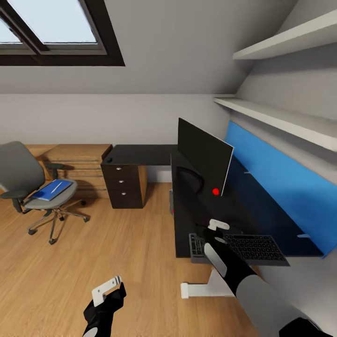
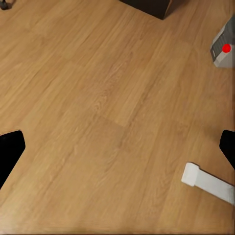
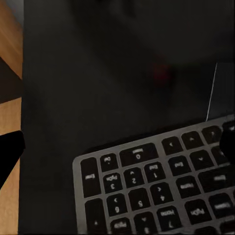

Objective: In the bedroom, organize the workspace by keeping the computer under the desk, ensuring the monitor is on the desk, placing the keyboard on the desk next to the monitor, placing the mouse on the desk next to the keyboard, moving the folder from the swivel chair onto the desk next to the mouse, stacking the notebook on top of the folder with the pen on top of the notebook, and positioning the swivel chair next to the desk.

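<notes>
The head view looks forward and down from high over the desk [image 1: 140, 154] and floor [image 1: 117, 243]. The left wrist view faces the floor; the right wrist view is very near the keyboard [image 3: 161, 186], shared with the head view.

Attic rm: sloped grey ceiling w/ dark-framed skylight [image 1: 51, 28], light wood floor [image 1: 93, 262], white wall shelves [image 1: 281, 117], blue wall panel [image 1: 281, 182], low wood shelving [image 1: 75, 159]

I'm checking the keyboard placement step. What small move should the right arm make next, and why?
Probably lift the right hand straight up. The keyboard already lies on the desk beside the monitor, and the hand hovers open above it.
</notes>
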